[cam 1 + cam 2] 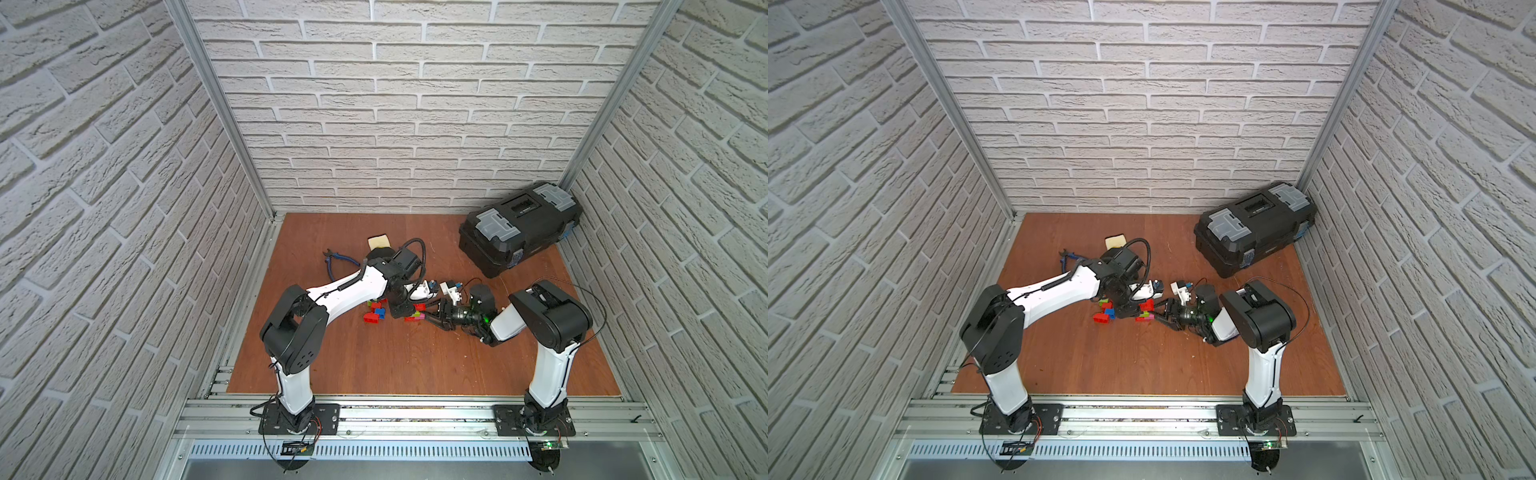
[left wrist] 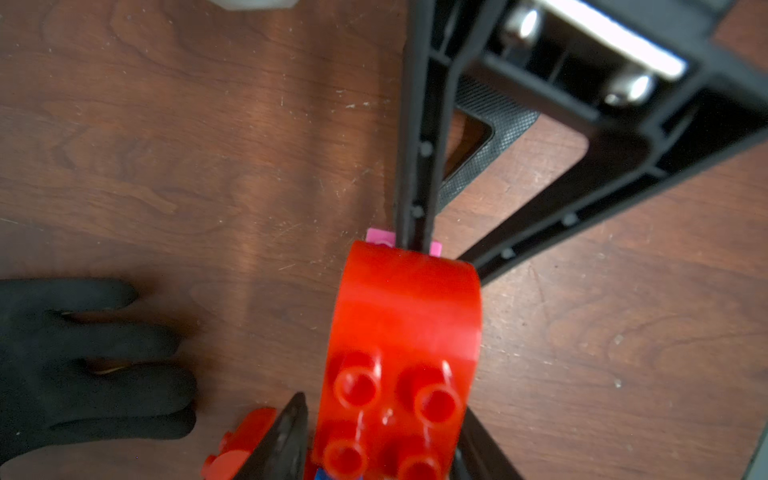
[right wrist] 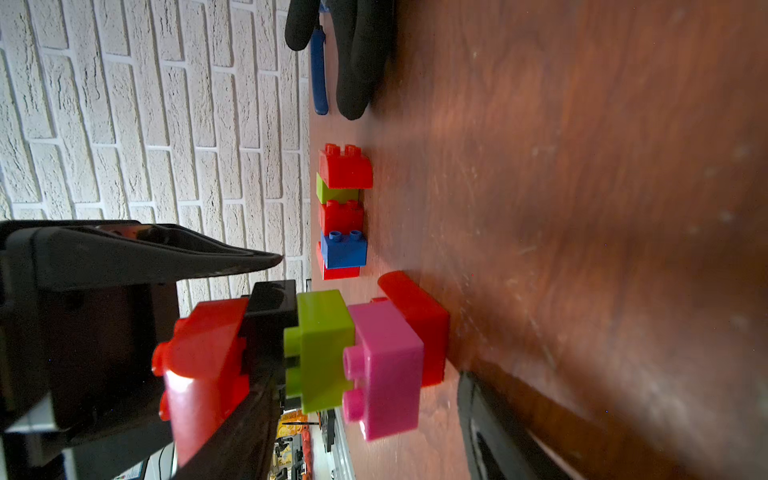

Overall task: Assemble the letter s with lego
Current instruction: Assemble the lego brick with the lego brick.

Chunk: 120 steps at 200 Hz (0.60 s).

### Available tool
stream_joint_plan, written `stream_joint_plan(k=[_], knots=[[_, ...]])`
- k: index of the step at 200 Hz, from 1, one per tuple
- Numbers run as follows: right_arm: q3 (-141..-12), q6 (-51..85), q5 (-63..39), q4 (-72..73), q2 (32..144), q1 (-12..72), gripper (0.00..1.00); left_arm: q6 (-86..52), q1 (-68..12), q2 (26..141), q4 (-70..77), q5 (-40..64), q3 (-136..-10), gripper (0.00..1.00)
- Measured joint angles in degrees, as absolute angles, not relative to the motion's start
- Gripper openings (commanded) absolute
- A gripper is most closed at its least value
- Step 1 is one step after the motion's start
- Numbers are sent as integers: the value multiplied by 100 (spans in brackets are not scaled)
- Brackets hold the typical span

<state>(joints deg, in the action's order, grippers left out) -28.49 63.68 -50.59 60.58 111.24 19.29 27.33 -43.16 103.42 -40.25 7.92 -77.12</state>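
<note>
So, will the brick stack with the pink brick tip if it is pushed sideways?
Likely yes: the stack rises five bricks from one small red base brick. The pink brick overhangs that base, so weight probably sits off-centre. Hard glossy plastic may slide.

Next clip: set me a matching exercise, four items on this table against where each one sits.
Items:
1. toolbox
2. pliers
3. pink brick
4. blue brick

Places:
A. among the loose bricks
B. far right corner of the table
C. beside the black glove
D. sandwiched between a lime green brick and a red brick

Pairs: 1-B; 2-C; 3-D; 4-A
</note>
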Motion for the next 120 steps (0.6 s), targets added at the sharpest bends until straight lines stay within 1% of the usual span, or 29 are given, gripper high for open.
stream_joint_plan(k=[33,59,87,120], knots=[[-2762,6224,-5148,6036,11069,1791,70,2729,-4307,10342,-4027,792,-7712,57],[-2689,5771,-5146,5572,10805,1640,70,2724,-4276,10342,-4032,792,-7712,60],[-2668,4921,-5043,4646,10337,1573,71,2722,-4217,10326,-4047,788,-7719,62],[-2668,3612,-4816,3638,9789,1564,71,2722,-4178,10237,-4101,779,-7743,65]])
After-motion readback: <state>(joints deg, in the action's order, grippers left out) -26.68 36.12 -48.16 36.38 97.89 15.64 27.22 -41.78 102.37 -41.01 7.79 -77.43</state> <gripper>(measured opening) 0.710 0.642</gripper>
